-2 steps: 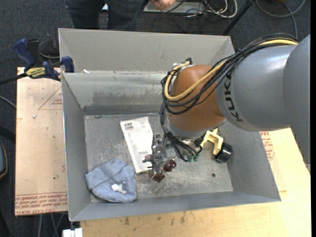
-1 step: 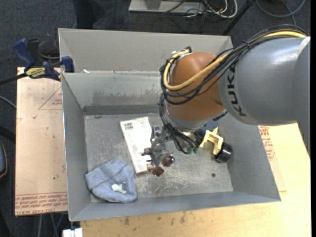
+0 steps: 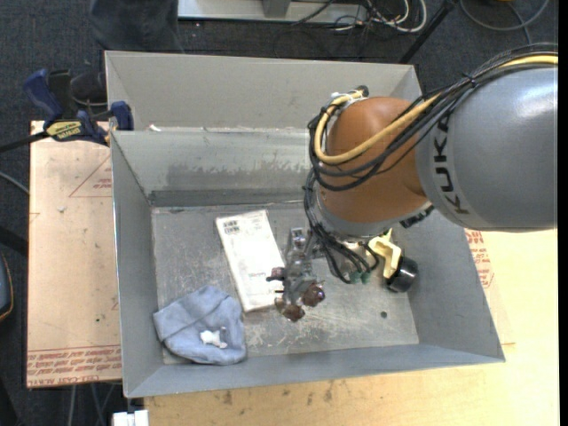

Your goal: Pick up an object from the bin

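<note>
Soft, even light falls from overhead on the grey bin (image 3: 266,87), whose back wall at 12 o'clock reads palest, with a dim band along its foot. My orange wrist cover (image 3: 373,149) carries a dull sheen on its crown; my grey arm link (image 3: 506,140) at 3 o'clock shows a broad, mild highlight. Beneath them a soft shadow darkens the bin's bottom from centre toward 4 o'clock. The white box (image 3: 247,254) is brightest; the carpet (image 3: 62,25) at 11 o'clock lies dark.

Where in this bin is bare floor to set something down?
Bare floor lies lower right, between the hand and the right wall, and upper left, beside the white box. It is crowded lower left, where box, blue-grey cloth and hand meet.
</note>
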Motion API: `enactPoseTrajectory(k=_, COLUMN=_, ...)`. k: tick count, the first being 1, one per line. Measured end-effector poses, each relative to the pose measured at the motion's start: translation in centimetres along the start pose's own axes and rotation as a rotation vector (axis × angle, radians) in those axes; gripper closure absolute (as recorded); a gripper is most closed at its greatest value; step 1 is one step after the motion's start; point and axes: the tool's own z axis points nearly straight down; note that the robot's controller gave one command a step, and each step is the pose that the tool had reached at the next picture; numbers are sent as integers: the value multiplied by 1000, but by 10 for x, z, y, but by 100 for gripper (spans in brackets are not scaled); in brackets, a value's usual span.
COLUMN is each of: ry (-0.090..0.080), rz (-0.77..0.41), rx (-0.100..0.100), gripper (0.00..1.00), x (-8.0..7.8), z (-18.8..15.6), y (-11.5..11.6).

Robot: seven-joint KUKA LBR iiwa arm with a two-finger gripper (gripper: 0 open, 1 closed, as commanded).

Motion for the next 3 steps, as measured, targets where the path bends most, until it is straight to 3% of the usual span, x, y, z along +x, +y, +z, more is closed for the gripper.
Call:
enactPoseTrajectory(k=1, ry=4, rz=85, rx=2, gripper=100, x=-2, z=10, y=-8)
enactPoseTrajectory(k=2, ry=2, rz=-95, rx=2, gripper=100, x=-22, z=17, y=1)
enactPoseTrajectory(k=3, ry=1, rz=-26, rx=2, gripper=100, x=-27, z=22, y=30)
